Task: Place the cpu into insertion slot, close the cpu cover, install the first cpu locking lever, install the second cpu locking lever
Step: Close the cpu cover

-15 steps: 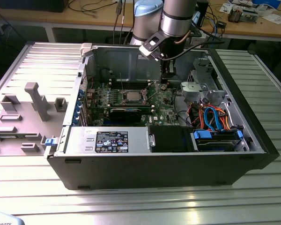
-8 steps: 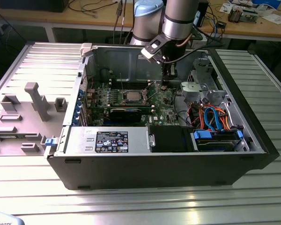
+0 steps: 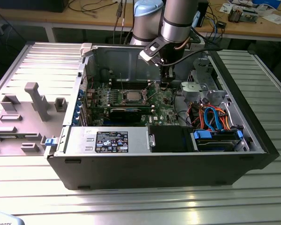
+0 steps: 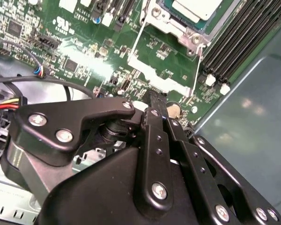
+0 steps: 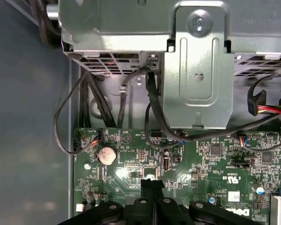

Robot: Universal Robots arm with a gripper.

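Note:
The cpu (image 3: 132,96) lies in the insertion slot (image 3: 132,102) on the green board inside the open computer case; in the second wrist view its silvery top (image 4: 196,8) sits inside the slot's metal rim (image 4: 161,14). The cpu cover (image 4: 154,77) is lifted off the slot, a thin frame with board showing through its cut-out. Its free edge lies right at my fingertips. My gripper (image 3: 166,83) hangs over the board on the exterior view's right of the slot. Its black fingers (image 4: 157,101) are shut with nothing between them, as the first wrist view's gripper (image 5: 152,183) also shows.
A long black expansion card (image 3: 126,112) lies in front of the slot. Black memory slots (image 4: 239,42) run beside it. A metal drive cage (image 5: 196,70) with black cables, and orange and blue cables (image 3: 210,117), crowd the exterior view's right. A grey fixture (image 3: 33,101) stands outside the case.

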